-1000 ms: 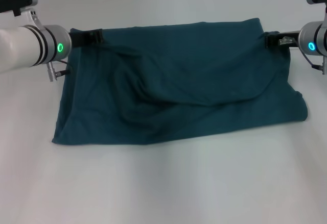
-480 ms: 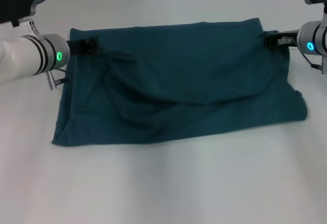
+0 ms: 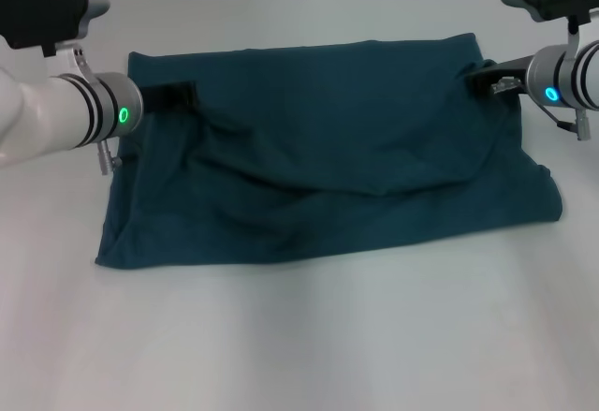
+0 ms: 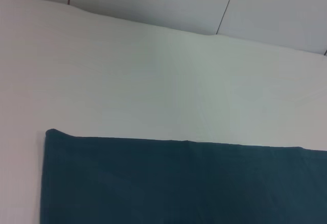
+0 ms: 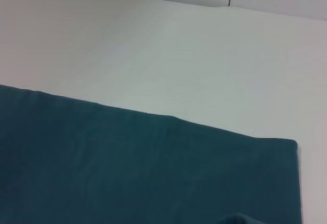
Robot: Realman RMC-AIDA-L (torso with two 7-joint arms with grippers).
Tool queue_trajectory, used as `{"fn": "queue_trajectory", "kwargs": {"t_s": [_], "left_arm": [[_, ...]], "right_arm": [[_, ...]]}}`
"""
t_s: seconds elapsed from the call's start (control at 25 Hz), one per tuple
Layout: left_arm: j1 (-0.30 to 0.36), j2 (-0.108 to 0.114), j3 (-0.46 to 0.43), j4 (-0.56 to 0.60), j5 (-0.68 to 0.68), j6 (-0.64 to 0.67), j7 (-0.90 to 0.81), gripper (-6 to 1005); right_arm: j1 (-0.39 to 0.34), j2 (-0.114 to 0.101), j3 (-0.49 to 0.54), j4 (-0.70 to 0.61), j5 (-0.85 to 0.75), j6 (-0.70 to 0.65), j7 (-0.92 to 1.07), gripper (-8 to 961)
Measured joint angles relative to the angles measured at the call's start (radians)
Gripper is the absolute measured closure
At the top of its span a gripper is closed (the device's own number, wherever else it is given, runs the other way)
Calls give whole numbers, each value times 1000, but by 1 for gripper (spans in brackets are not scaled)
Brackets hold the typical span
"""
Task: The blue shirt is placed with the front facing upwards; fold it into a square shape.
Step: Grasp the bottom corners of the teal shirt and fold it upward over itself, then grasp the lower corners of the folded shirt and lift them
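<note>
First fold laid; my left gripper and right gripper sit at the shirt edge, gripping the cloth; next, cross-fold

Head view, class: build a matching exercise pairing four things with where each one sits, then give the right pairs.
Things:
1. left end effector
2. right end effector
3. blue shirt
4. table

Places:
A. bare white area nearest the camera
B. on the shirt's far right corner
C. spread flat across the middle
D. on the shirt's far left corner

Pairs: 1-D, 2-B, 3-C, 4-A
</note>
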Motion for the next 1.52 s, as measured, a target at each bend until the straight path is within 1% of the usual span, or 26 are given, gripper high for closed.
{"fn": "queue_trajectory", "kwargs": {"t_s": [0.12, 0.16, 0.32, 0.4, 0.48, 0.56, 0.6, 0.64, 0.72, 0.8, 0.88, 0.96, 1.04, 1.12, 1.24, 1.36, 1.52], "left_arm": [[4, 3, -6, 0, -1, 11, -6, 932], [6, 5, -7, 0, -1, 14, -9, 904], [17, 11, -17, 4, -2, 24, -44, 793], [29, 13, -18, 17, -2, 36, -65, 724], [46, 12, -19, 47, -2, 59, -71, 654], [63, 6, -19, 81, -3, 79, -77, 585], [74, 2, -19, 103, -3, 92, -84, 509], [86, -2, -19, 126, -6, 110, -92, 433], [111, -6, -19, 174, -24, 156, -103, 434], [141, -3, -19, 218, -65, 224, -108, 436], [170, 8, -31, 245, -116, 301, -108, 437], [205, 29, -77, 252, -187, 401, -108, 439], [244, 42, -128, 248, -245, 484, -104, 440], [282, 47, -164, 247, -282, 544, -99, 441], [331, 48, -187, 252, -307, 618, -91, 444], [368, 49, -201, 252, -310, 669, -52, 445], [412, 52, -228, 247, -303, 700, 17, 446]], "right_arm": [[-4, 0, 1, -1, 0, 11, 4, 766], [-6, -1, 4, -3, 0, 13, 6, 762], [-12, -11, 12, -5, 4, 10, 28, 625], [-15, -17, 28, -12, 5, -10, 36, 556], [-22, -22, 62, -35, 6, -48, 36, 508], [-38, -23, 105, -87, 25, -122, 36, 460], [-66, -23, 137, -157, 79, -220, 30, 436], [-66, -23, 137, -157, 79, -220, 30, 412], [-107, -24, 155, -231, 163, -325, 13, 364], [-159, -24, 162, -300, 269, -437, -5, 316], [-222, -24, 167, -355, 383, -553, -28, 256], [-283, -24, 177, -381, 483, -662, -54, 197], [-336, -24, 194, -379, 567, -759, -84, 137], [-383, -24, 220, -362, 633, -856, -116, 147], [-433, -29, 264, -328, 676, -984, -162, 146], [-461, -33, 291, -304, 682, -1104, -209, 146], [-475, -41, 314, -278, 679, -1189, -255, 147]]}}
